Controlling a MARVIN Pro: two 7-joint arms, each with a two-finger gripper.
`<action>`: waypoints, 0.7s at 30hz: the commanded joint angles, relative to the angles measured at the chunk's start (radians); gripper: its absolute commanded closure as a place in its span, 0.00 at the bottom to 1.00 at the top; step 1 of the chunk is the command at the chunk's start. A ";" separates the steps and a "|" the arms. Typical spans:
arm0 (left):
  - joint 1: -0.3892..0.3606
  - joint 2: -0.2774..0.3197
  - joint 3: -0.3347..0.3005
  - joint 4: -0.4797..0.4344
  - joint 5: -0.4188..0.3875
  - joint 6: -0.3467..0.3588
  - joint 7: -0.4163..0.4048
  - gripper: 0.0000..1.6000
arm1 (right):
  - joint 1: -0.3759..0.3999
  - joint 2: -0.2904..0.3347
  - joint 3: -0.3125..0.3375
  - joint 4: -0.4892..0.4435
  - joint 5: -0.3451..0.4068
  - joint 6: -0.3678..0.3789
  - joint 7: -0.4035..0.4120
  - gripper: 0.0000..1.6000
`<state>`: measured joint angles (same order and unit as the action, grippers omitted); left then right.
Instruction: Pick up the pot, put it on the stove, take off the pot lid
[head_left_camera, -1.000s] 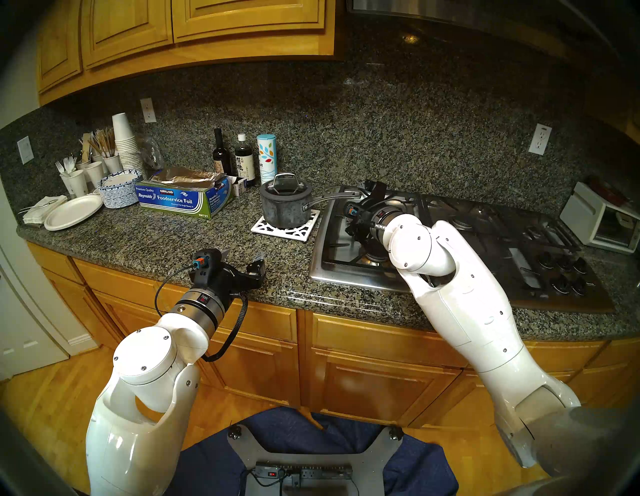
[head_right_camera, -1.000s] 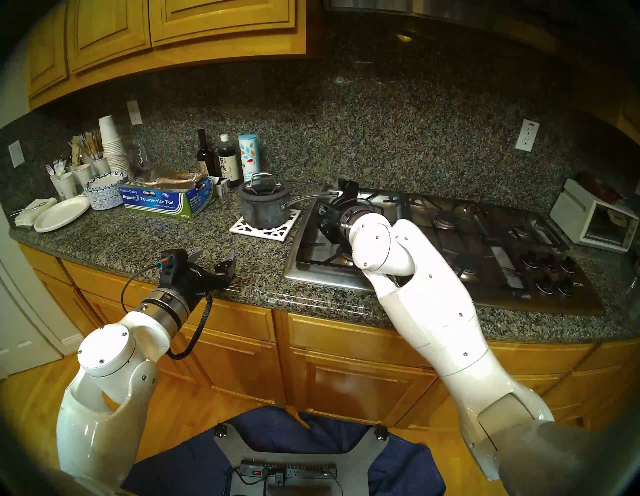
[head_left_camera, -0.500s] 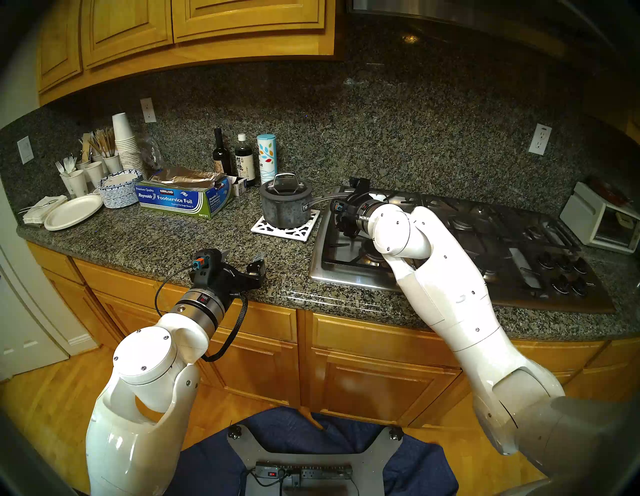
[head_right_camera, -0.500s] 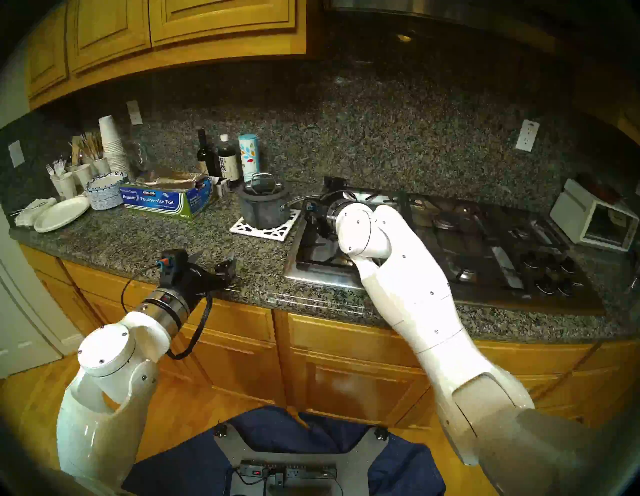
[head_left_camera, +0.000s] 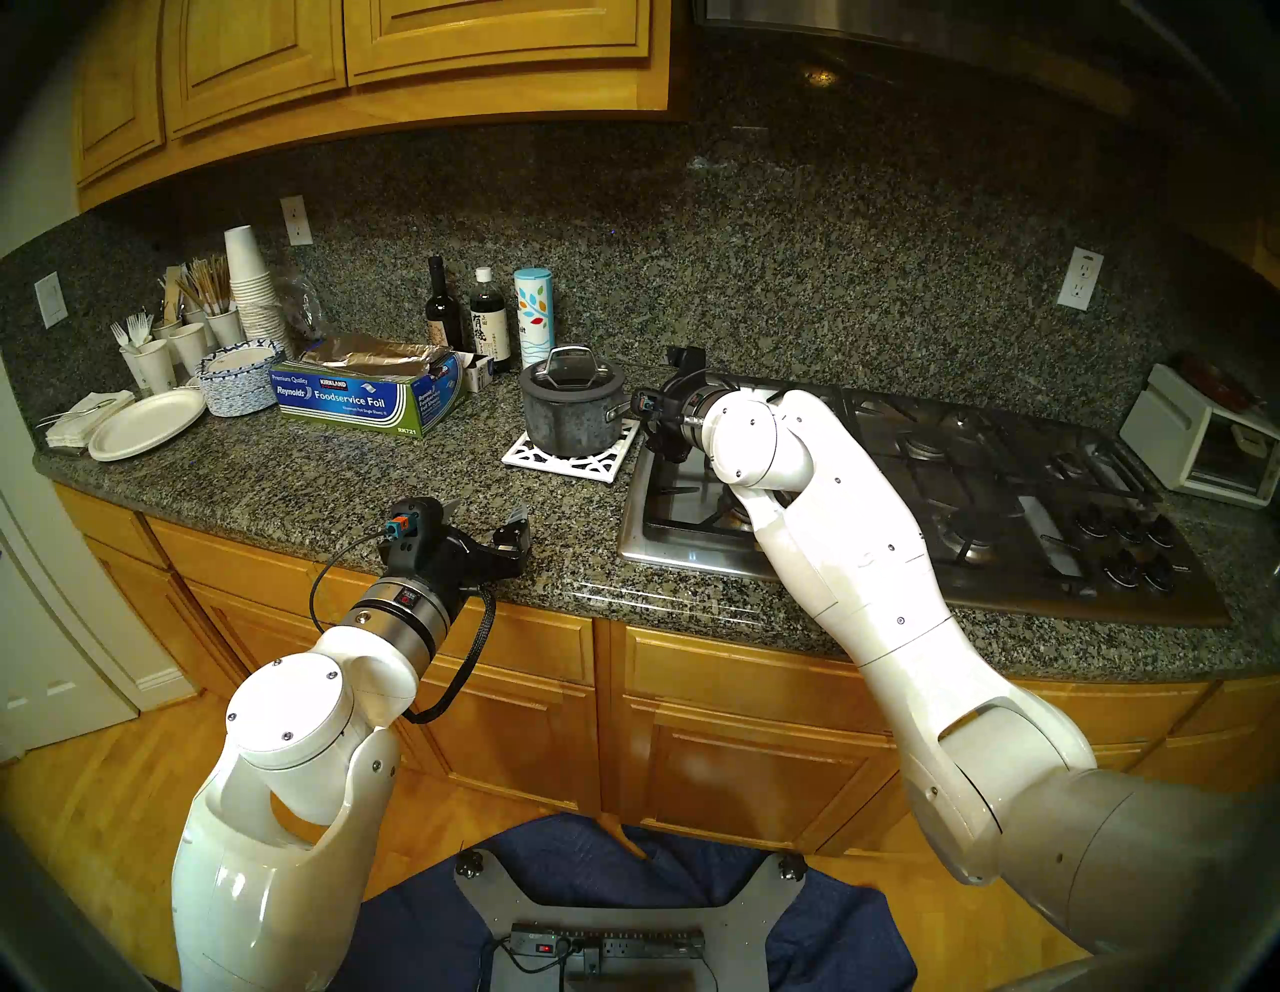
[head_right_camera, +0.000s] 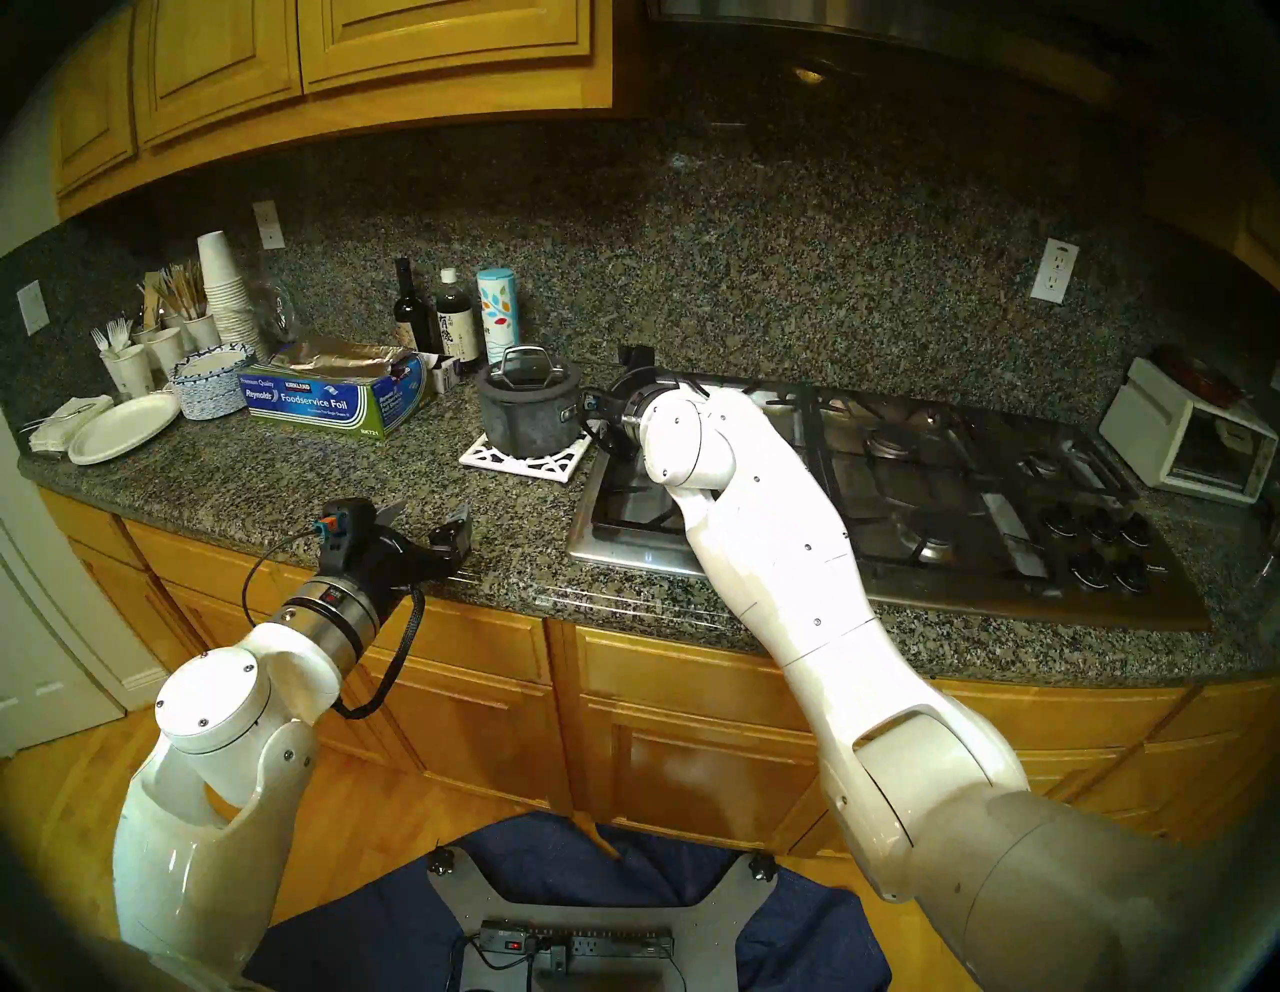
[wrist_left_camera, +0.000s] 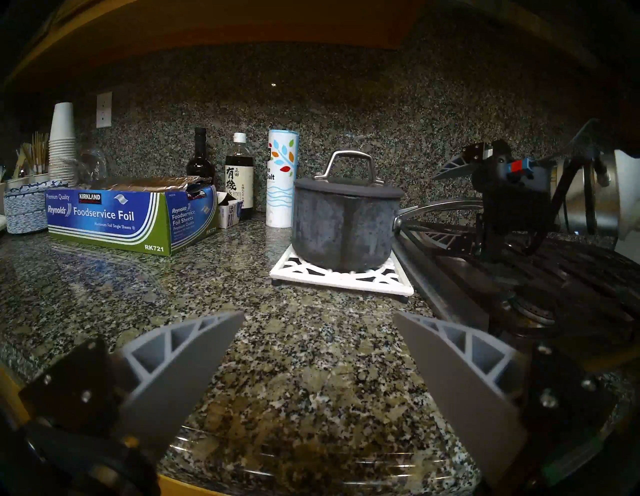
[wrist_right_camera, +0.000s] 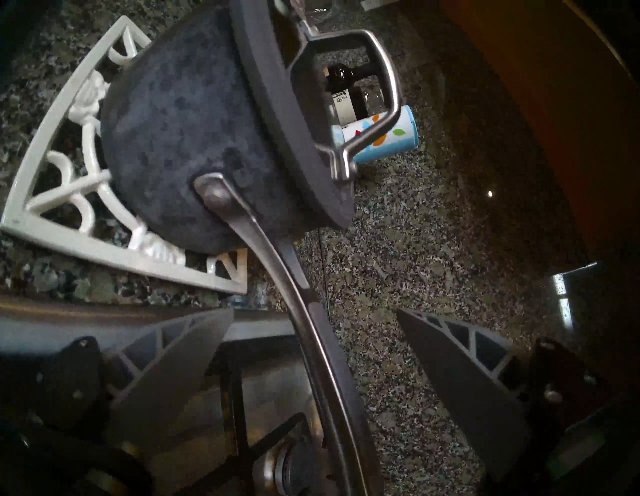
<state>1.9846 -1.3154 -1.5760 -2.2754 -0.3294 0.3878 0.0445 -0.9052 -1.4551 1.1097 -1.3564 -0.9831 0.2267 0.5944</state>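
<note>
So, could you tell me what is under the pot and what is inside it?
The pot stands on a white lattice trivet on the granite counter. The pot lid covers it, so its contents cannot be seen.

pot (wrist_left_camera: 343, 225): mottled dark grey | trivet (wrist_left_camera: 341, 279): white lattice | counter (wrist_left_camera: 294, 346): speckled granite

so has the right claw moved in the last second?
Yes. In the head view the right claw has slid left across the stove's left edge toward the pot, now straddling its handle, open.
</note>
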 joint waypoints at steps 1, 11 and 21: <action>-0.016 -0.003 -0.002 -0.033 0.003 -0.013 0.002 0.00 | 0.108 -0.031 0.010 0.074 -0.018 -0.063 -0.035 0.00; -0.015 -0.004 -0.002 -0.034 0.004 -0.013 0.002 0.00 | 0.164 -0.043 0.012 0.208 -0.014 -0.129 -0.085 0.00; -0.016 -0.004 -0.002 -0.033 0.005 -0.013 0.001 0.00 | 0.191 -0.096 0.002 0.260 -0.017 -0.147 -0.110 0.00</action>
<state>1.9847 -1.3174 -1.5763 -2.2763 -0.3265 0.3877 0.0445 -0.7776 -1.4965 1.1187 -1.0849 -1.0014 0.0885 0.5132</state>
